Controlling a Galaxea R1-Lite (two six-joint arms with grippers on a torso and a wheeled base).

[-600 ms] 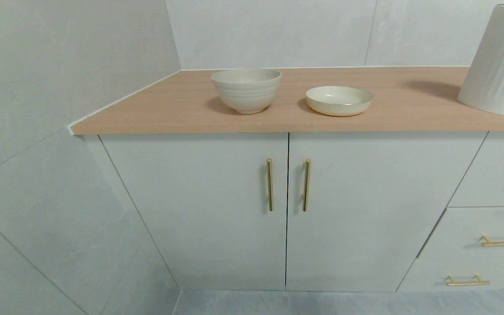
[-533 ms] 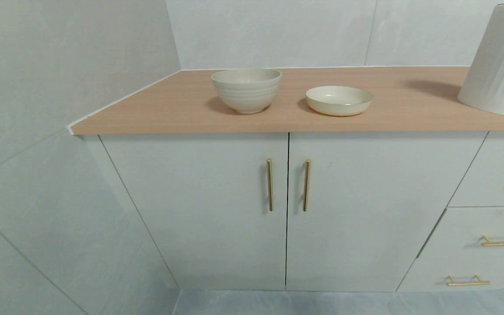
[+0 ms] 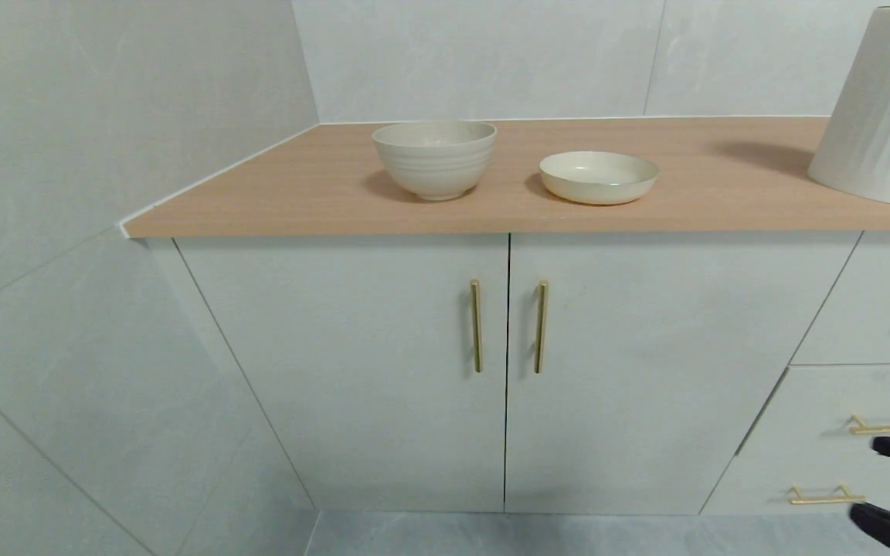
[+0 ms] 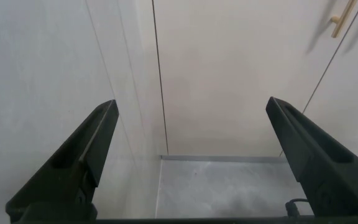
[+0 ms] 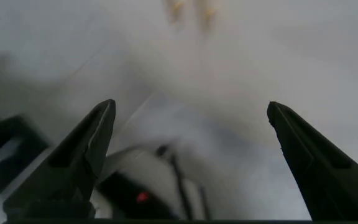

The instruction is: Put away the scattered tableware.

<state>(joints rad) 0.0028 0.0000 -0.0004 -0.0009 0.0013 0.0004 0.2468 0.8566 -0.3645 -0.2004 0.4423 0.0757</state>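
Note:
A deep ribbed cream bowl (image 3: 435, 158) stands on the wooden countertop (image 3: 321, 193). To its right sits a shallow cream dish (image 3: 599, 177). My right gripper (image 3: 881, 483) shows at the lower right edge, down by the drawers, open and empty; its black fingers (image 5: 79, 162) stand wide apart in the right wrist view. My left gripper (image 4: 191, 158) is open too, low before the cabinet door (image 4: 229, 74) near the floor, holding nothing.
Two closed cabinet doors with gold handles (image 3: 476, 326) lie under the counter. Drawers with gold pulls (image 3: 885, 424) are at the right. A tall white ribbed vessel (image 3: 881, 108) stands on the counter's right end. A tiled wall closes off the left side.
My right gripper's fingertips have come into the head view at the lower right. The bowl and dish have not moved.

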